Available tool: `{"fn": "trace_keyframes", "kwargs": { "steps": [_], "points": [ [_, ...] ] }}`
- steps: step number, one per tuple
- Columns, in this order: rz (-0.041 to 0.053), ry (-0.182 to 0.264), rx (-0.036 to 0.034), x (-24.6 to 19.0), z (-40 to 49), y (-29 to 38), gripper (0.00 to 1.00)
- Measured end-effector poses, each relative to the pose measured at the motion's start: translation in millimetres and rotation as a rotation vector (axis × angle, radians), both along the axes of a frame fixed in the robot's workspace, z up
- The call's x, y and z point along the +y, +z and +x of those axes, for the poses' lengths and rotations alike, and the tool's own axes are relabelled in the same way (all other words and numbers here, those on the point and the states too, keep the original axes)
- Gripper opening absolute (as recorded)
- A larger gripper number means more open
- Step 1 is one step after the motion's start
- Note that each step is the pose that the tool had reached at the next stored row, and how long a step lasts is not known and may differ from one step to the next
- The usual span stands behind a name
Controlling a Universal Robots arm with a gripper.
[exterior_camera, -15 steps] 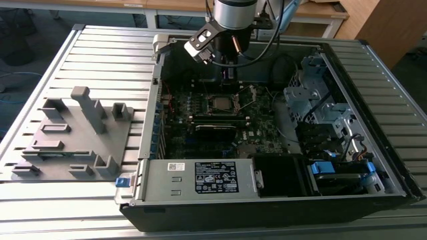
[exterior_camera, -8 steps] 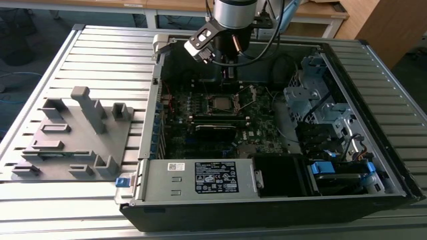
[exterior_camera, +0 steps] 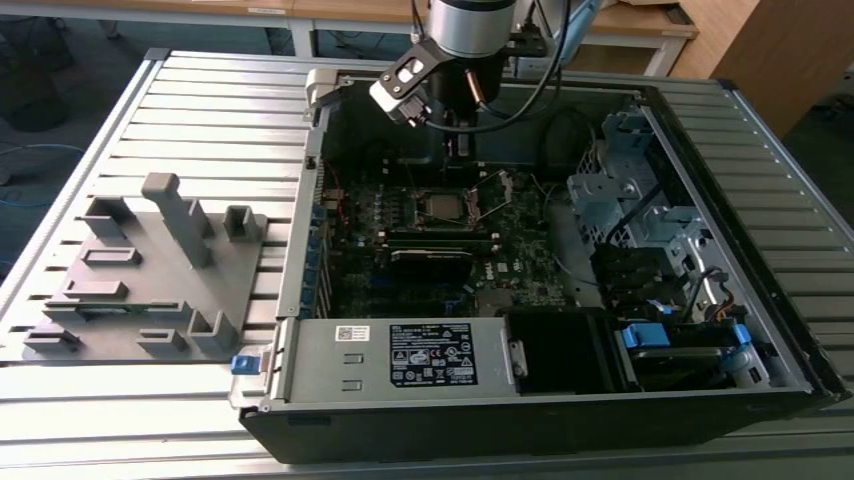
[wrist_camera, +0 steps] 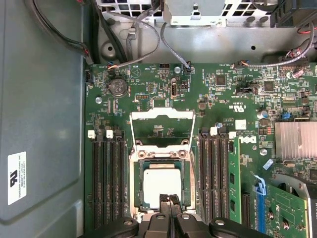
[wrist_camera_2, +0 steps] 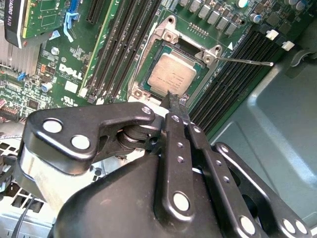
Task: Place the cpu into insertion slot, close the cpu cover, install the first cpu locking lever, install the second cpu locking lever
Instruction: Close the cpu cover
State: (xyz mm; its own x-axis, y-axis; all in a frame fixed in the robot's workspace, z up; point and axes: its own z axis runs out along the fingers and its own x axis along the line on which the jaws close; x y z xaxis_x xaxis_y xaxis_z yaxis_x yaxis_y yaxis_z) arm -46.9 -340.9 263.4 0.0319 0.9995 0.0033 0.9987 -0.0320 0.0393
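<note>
— Inside the open computer case, flat in the insertion slot: cpu, dull metal top up, edges square with the rim. Square, so no long axis to speak of.
— And the cpu cover?
— Stands open, tilted up off the side of the slot away from the gripper, green board visible through its window. Hinge edge parallel to the slot's rim. Not down on the cpu.
— Levers?
— One thin locking lever, seen in the second wrist view, sticking out from a slot corner across the black memory strips.
— Arm pose?
— Hangs from the exterior view's top, wrist upright, gripper pointing straight down, tips over one edge of the cpu. Clearly above, not touching.
— Fingers?
— Pressed together at the tips, narrow, nothing between them.
</note>
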Motion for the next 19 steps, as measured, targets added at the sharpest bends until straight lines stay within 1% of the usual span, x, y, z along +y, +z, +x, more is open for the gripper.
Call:
{"fn": "trace_keyframes", "kwargs": {
  "steps": [3,17,19],
  "points": [
    [0.0001,0.0,-0.0001,0.0,1.8,0.0,0.1],
    [0.0002,0.0,-0.0001,0.0,18.0,-0.1,0.1],
    [0.0002,0.0,-0.0002,0.0,18.4,-0.1,0.1]
  ]
}}
